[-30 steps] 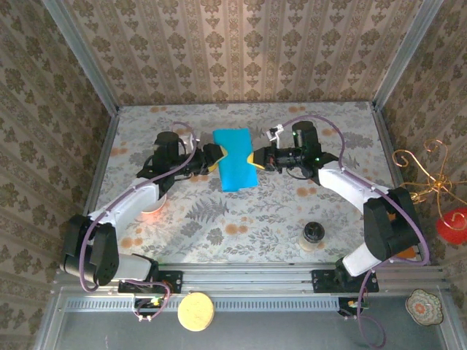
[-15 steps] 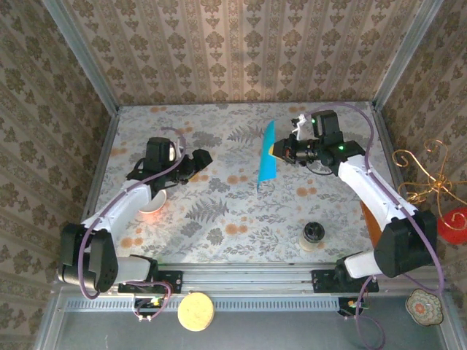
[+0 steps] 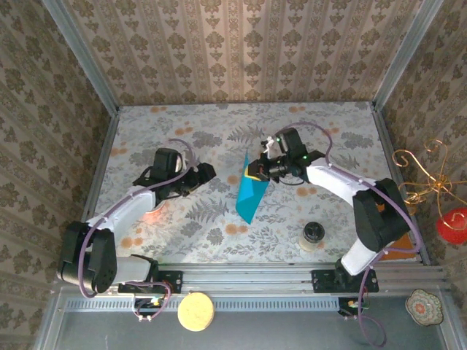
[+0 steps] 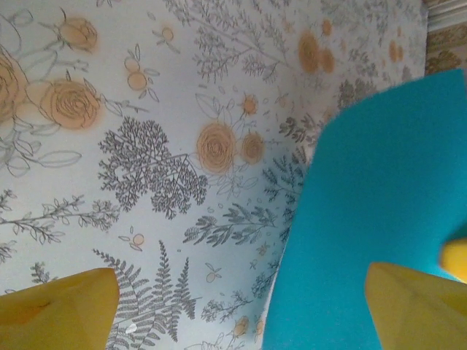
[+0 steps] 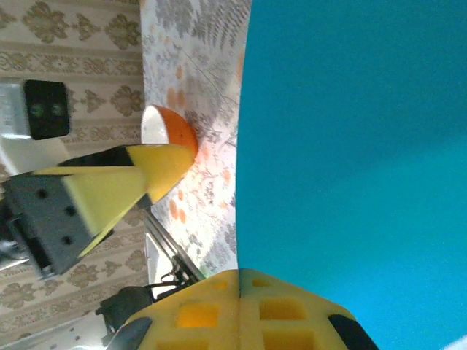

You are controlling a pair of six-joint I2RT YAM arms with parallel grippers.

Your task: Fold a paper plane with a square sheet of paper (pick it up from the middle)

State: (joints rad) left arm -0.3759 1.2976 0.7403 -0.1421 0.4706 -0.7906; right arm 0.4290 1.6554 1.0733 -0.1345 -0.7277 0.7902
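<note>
The right gripper (image 3: 254,173) is clamped shut on the teal-blue sheet of paper (image 3: 248,195) and holds it near the middle of the floral tablecloth (image 3: 182,233). From above, the sheet hangs tilted from the fingers and narrows to a point at its near end; whether that point touches the cloth cannot be told. In the right wrist view the two yellow foam pads (image 5: 219,313) meet with no gap along one edge of the paper (image 5: 350,146), which spreads away from them as a broad flat surface. The left gripper (image 3: 206,173) stands open and holds nothing. It is turned toward the sheet, near it but apart from it. Its own camera shows the yellow fingertips (image 4: 66,306) spread wide at the two lower corners, with bare cloth on the left between them and the paper (image 4: 372,219) rising on the right, partly between them and behind the right-hand tip. An orange bowl (image 3: 151,213) with a white inside sits on the cloth under the left arm — the right wrist camera also catches it (image 5: 171,131) past the edge of the sheet. A small dark-topped jar (image 3: 313,235) stands near the front of the table, in front of the right arm and well apart from the paper. A round yellow disc (image 3: 195,311) lies off the cloth, on the grey strip below the arm bases.
</note>
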